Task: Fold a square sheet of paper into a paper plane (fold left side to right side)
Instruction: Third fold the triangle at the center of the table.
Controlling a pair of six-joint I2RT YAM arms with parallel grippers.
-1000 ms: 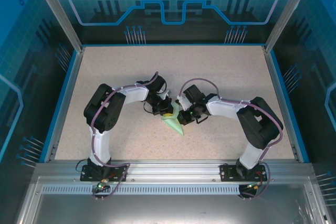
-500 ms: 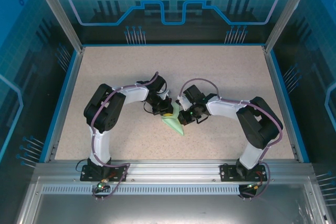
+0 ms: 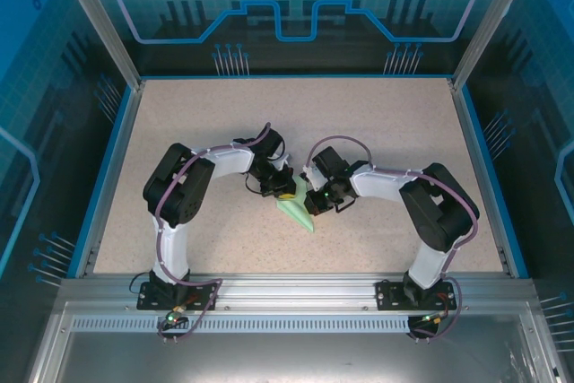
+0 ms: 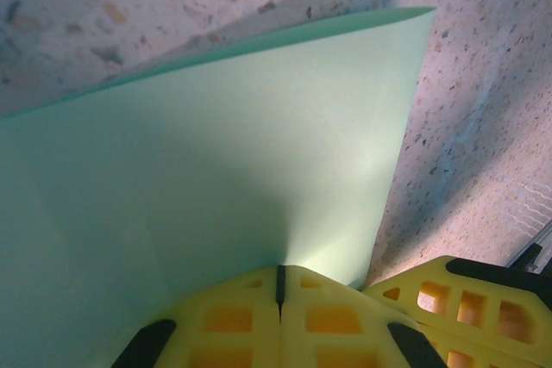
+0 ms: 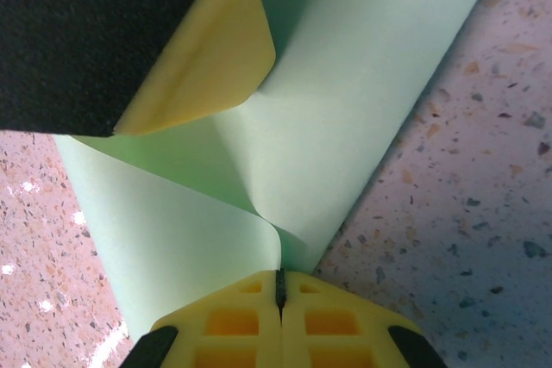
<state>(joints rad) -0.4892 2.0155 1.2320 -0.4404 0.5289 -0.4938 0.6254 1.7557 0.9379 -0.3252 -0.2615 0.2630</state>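
The left hand [image 4: 279,280] is closed. Its two yellow fingers meet at a thin seam, and the near edge of the sheet of paper [image 4: 216,178] is pinched between them. From that grip the pale green sheet spreads away smooth. Its far edge is raised off the speckled bench [image 4: 483,84] and casts a shadow there, with one corner at the upper right.

The right hand [image 5: 279,286] is closed too, its yellow fingers shut on a curled fold of the sheet. In the right wrist view the paper rises from that pinch in two layers, one bending left and one running up to the right. A black finger with a yellow pad [image 5: 207,58], from the left hand, lies over the sheet's upper left part. In the left wrist view the right hand's latticed fingers [image 4: 466,299] sit just beside the sheet's right edge.

From above, the sheet is a pointed wedge near the bench's middle. Both hands grip its far end, left hand on its left and right hand on its right, close together. Its tip points away from them, toward the arm bases.
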